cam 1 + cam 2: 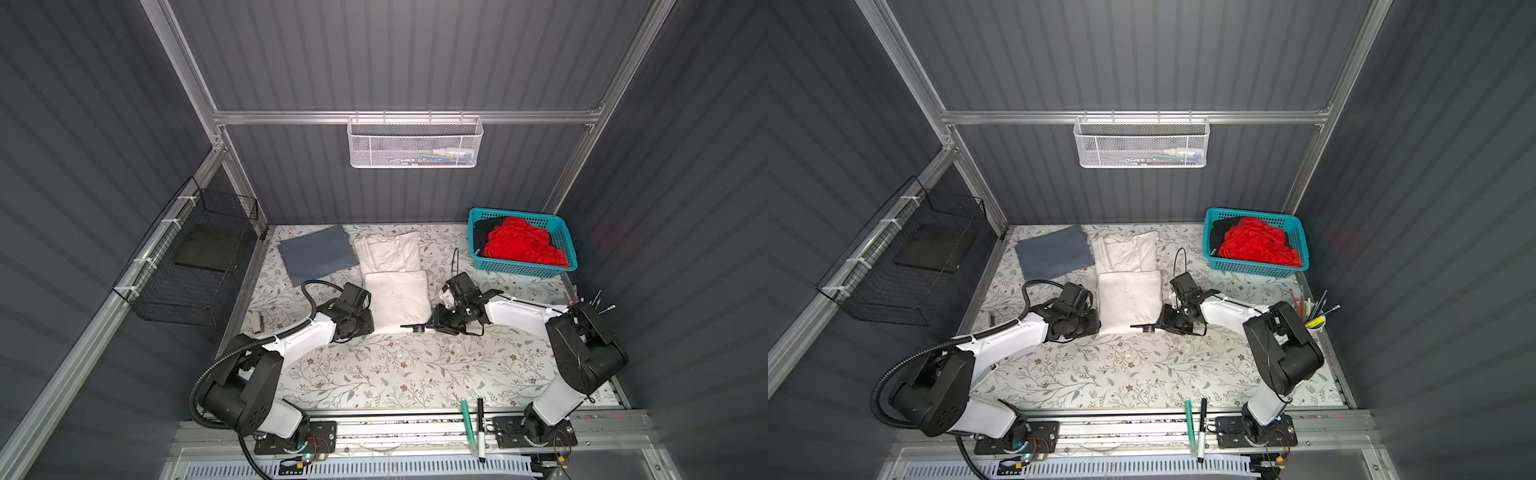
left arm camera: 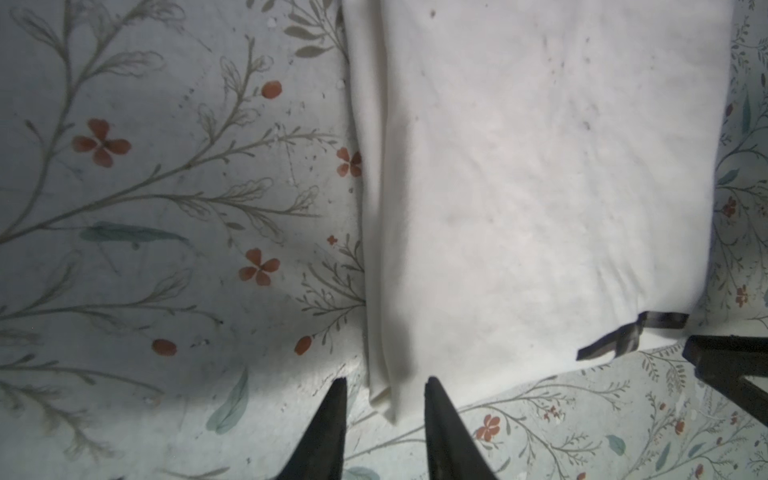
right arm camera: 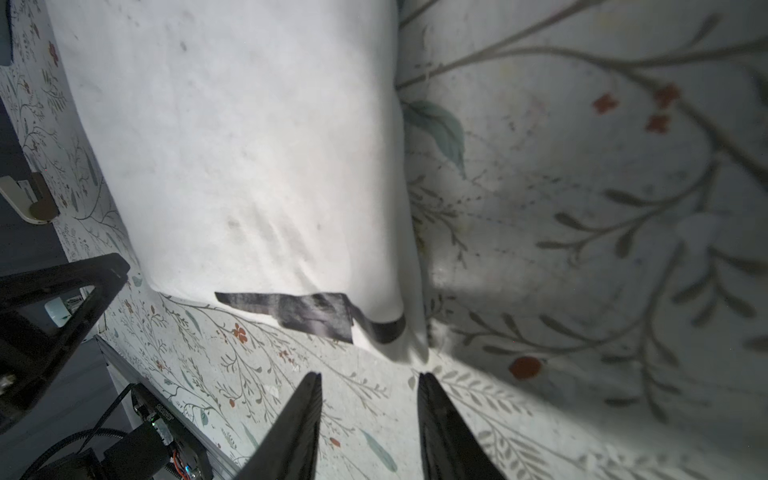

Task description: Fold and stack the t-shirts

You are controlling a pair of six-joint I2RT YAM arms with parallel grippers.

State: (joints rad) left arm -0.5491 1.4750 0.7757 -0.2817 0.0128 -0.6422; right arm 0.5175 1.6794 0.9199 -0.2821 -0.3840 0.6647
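Lining up on near corners of folded off-white cloth t-shirt [image 1: 399, 299] for another fold: left gripper [image 2: 386, 380], right gripper [image 3: 370, 374] both spread, neither pinching.

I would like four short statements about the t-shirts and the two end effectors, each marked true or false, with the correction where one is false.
1. The red t-shirt lies inside the teal basket. True.
2. The slate-grey t-shirt is stacked on the off-white t-shirt. False: it lies beside it, on the floral table covering.
3. The right end effector is shut on the off-white t-shirt. False: its jaws stand open, just short of the shirt's near corner.
4. A near corner of the off-white t-shirt lies between the open jaws of the left end effector. True.
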